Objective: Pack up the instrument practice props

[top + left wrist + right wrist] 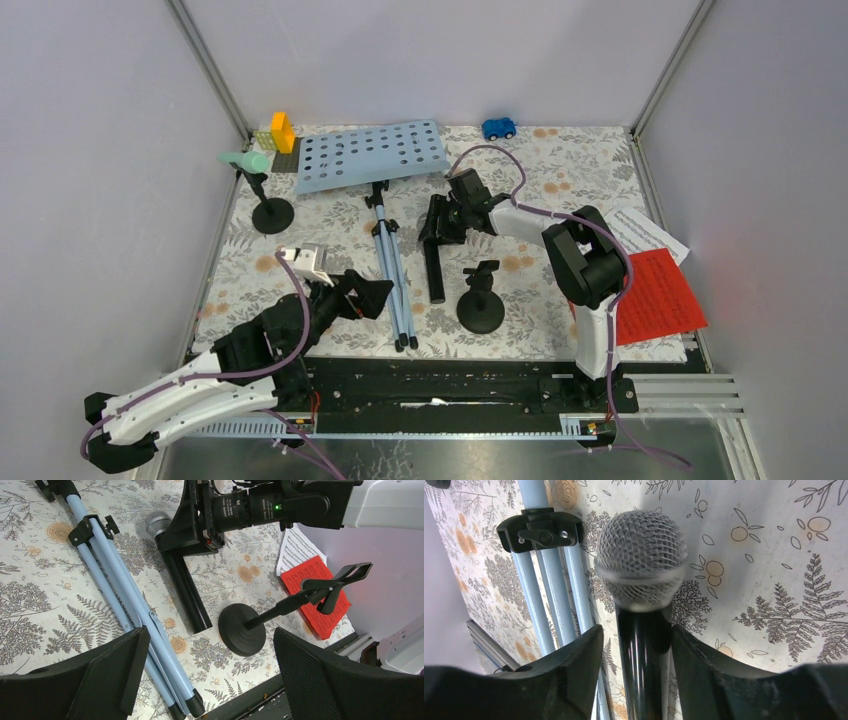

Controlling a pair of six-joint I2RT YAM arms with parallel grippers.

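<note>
Loosely, right gripper (636, 632) straddles black microphone (641, 555) beside tripod (549, 595).

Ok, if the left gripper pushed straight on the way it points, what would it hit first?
Probably the black stand or the right arm, ahead of the left gripper, jaws open; depth unclear.

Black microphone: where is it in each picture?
Top external: the black microphone lies mid-table, just right of the blue tripod legs.
Left wrist: upper middle, right of the legs.
Right wrist: centre, filling the view, with the legs at left.
Shared landmark: the blue tripod legs.
</note>
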